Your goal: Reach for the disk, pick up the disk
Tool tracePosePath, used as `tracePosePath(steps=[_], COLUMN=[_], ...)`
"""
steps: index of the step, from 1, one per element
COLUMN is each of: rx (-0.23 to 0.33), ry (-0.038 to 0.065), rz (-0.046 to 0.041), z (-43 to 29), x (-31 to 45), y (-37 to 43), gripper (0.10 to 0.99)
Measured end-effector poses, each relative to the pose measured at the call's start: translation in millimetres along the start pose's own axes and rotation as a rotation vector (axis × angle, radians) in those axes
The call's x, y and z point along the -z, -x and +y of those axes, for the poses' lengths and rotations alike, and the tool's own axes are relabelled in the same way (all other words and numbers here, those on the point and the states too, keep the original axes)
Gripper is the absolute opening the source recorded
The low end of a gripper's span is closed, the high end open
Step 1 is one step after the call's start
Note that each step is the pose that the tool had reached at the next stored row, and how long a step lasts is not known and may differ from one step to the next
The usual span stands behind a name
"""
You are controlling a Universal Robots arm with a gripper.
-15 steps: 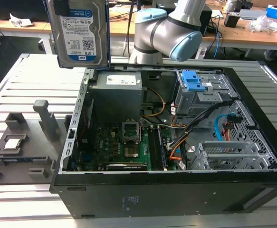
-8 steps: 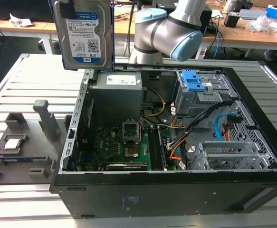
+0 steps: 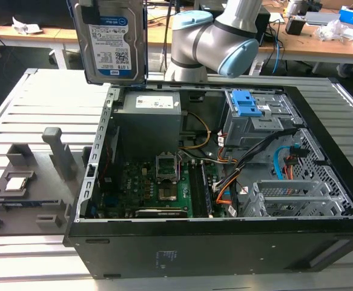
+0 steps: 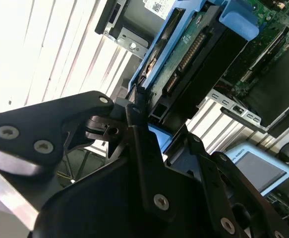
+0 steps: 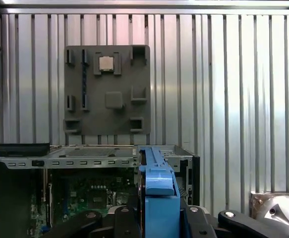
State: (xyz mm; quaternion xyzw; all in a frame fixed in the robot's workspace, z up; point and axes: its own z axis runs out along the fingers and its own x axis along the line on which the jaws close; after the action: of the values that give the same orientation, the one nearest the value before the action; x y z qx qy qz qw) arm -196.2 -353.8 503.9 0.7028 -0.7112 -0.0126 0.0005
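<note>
Evidently the gripper (image 4: 156, 131) is closed on the disk (image 4: 194, 54): in both wrist views its black jointed fingers (image 5: 127, 218) are pressed against the two flat faces, with one end of the blue plastic bracket (image 5: 158, 183) clamped between them. In the exterior view the disk (image 3: 112, 39) is held upright in the air, at the exterior view's upper left, above the open computer case (image 3: 224, 248). Its white-and-blue label is turned toward the camera, and its silver-grey metal body is framed by the bracket. The green circuit board on its underside is seen in the second wrist view. Inside the black case a grey power supply box (image 3: 149, 121) and a green motherboard (image 3: 164, 188) are seen. Beside the case, a matte grey fixture plate (image 5: 107, 89) carrying a small square chip (image 5: 106, 63) is laid on the ribbed aluminium table (image 3: 37, 103).
</note>
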Motion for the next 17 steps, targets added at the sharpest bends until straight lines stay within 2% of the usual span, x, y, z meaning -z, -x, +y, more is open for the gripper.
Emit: tracePosePath(steps=[5, 17], rx=[0.0, 0.0], ry=[0.0, 0.0], rz=[0.0023, 0.0066], z=[-4.7, -27.3], x=[-4.6, -16.5], y=[0.1, 0.7], gripper=[0.365, 0.365])
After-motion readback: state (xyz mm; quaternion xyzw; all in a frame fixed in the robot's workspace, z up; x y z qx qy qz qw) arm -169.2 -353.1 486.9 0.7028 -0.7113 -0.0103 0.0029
